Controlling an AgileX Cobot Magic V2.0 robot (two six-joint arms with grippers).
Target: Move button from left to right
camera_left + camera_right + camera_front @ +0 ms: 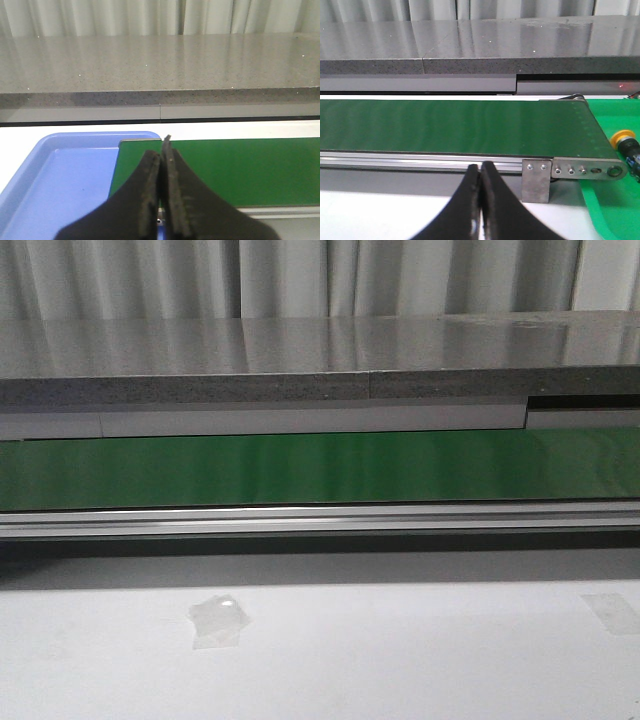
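One button [623,136]: yellow-orange round cap on a black body, lying on its side on a green tray [615,200], just past the end of the belt. A speck of red and blue shows beside it at the picture's edge. It appears only in my right wrist view, and nothing is touching it.

One green conveyor belt [320,468], running across the table with a silver rail [320,519] along its near edge. At the button's end the rail carries one metal end bracket [580,171] with a row of small screws and a hole.

Two trays: the green one holding the button, and one blue tray [55,185] at the other end of the belt, its rim touching the belt's corner.

One grey speckled counter [320,355] behind the belt, with pale curtains [300,275] beyond it.

Two patches of clear tape [218,620] on the white table [320,670], one near the middle and one at the far right edge [612,612].

Two grippers, both mine. My left gripper [163,150] has its fingers pressed together, holding nothing, above the join of blue tray and belt. My right gripper [480,172] is likewise pressed together and empty, in front of the rail, well apart from the button.

Writing, brands, labels: none that I can read.
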